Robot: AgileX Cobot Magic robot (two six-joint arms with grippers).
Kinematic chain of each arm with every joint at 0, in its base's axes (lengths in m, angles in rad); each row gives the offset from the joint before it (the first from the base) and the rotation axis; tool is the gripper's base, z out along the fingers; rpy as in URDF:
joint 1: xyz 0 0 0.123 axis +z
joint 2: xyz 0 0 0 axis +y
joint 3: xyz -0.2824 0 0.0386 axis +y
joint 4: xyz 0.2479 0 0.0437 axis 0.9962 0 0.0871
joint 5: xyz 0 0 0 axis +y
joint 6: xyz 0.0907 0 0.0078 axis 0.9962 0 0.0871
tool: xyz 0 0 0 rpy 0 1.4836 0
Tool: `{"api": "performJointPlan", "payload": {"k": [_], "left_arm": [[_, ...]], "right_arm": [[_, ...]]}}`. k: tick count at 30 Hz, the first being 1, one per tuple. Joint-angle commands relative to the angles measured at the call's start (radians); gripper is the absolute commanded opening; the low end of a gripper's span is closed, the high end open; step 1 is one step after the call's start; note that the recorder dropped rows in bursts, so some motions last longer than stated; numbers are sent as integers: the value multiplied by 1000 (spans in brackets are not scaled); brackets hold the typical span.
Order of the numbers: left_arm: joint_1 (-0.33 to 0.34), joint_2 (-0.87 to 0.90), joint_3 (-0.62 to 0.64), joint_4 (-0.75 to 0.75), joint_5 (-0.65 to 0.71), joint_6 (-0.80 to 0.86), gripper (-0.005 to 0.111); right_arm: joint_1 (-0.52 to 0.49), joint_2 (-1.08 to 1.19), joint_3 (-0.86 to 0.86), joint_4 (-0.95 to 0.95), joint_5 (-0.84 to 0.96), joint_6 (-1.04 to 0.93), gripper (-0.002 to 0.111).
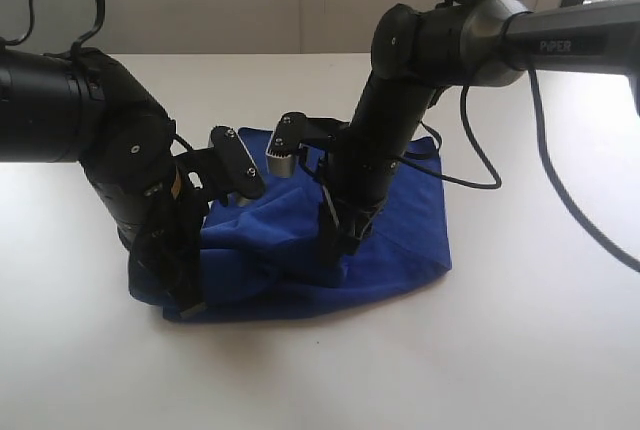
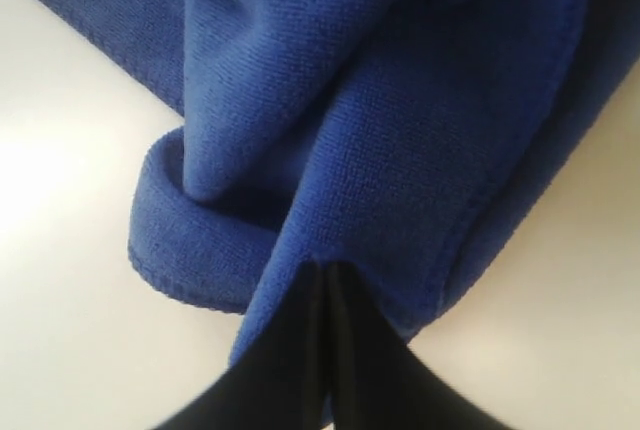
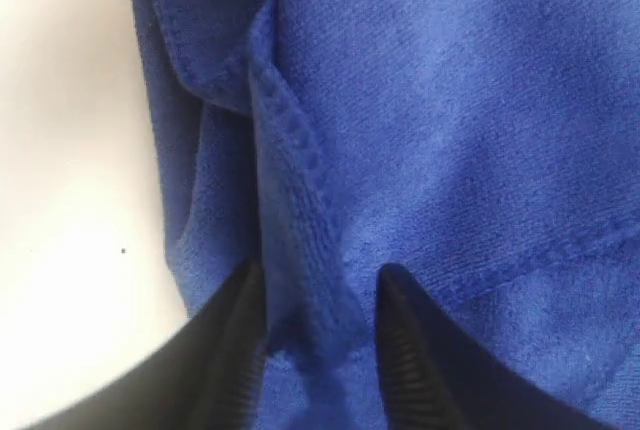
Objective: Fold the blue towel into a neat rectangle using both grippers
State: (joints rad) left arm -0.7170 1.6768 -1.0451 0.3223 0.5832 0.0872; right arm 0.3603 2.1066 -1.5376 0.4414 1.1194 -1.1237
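**Exterior.** Noted: towel (image 1: 405, 230) in a rumpled heap mid-table (image 1: 520, 350), far-right part lying flat, near-left part bunched and doubled over. Left gripper (image 1: 190, 302) down at the near-left corner of the heap. Right gripper (image 1: 336, 250) down on the middle, just beside the raised folds. Jaw state not readable from here for either.

**Left wrist.** Left gripper (image 2: 325, 275) clamped tight, tips meeting on a pinched ridge of towel (image 2: 400, 120). Cloth tented up to the tips, with a rolled lower edge curling on the table beneath. Bare table to either side.

**Right wrist.** Right gripper (image 3: 320, 295) with jaws parted, astride a stitched hem (image 3: 290, 160) standing up as a ridge. Hem between the pads, touching or nearly so. No firm squeeze evident.

**Handling, judged.**
- Light, limp, fuzzy. No stiffness at all.
- Sags and bunches wherever unsupported. Drags on itself rather than sliding.
- Nothing breakable.
- Thin enough to need a near-full close for any hold.
- Best taken at hem or corner, for the firmer bead of stitching under the pads.
- Mid-panel grabs to be avoided, likely to catch two layers at once.
- Two corners of one edge, lifted together and held taut, for a square fold.

Far from a neat rectangle as lying now.
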Motion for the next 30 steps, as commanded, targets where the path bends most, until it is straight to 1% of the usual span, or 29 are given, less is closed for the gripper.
{"api": "performJointPlan", "payload": {"k": [1, 4, 7, 10, 14, 17, 19, 24, 30], "left_arm": [[-4, -11, 7, -4, 13, -8, 0], [-4, -11, 7, -4, 13, -8, 0], [-4, -11, 7, -4, 13, -8, 0], [-4, -11, 7, -4, 13, -8, 0], [-4, -11, 7, -4, 13, -8, 0], [-4, -11, 7, -4, 13, -8, 0], [-4, -11, 7, -4, 13, -8, 0], [-4, -11, 7, -4, 13, -8, 0], [-4, -11, 7, -4, 13, -8, 0]], "right_arm": [[1, -4, 3, 2, 18, 4, 17], [1, -6, 3, 2, 26, 4, 10], [1, -6, 3, 2, 26, 5, 9], [1, -6, 3, 2, 24, 6, 11], [1, -6, 3, 4, 24, 10, 19], [1, -6, 3, 4, 24, 10, 20], [1, -6, 3, 6, 24, 10, 17], [1, -6, 3, 6, 26, 10, 0], [1, -10, 3, 6, 24, 10, 0]]}}
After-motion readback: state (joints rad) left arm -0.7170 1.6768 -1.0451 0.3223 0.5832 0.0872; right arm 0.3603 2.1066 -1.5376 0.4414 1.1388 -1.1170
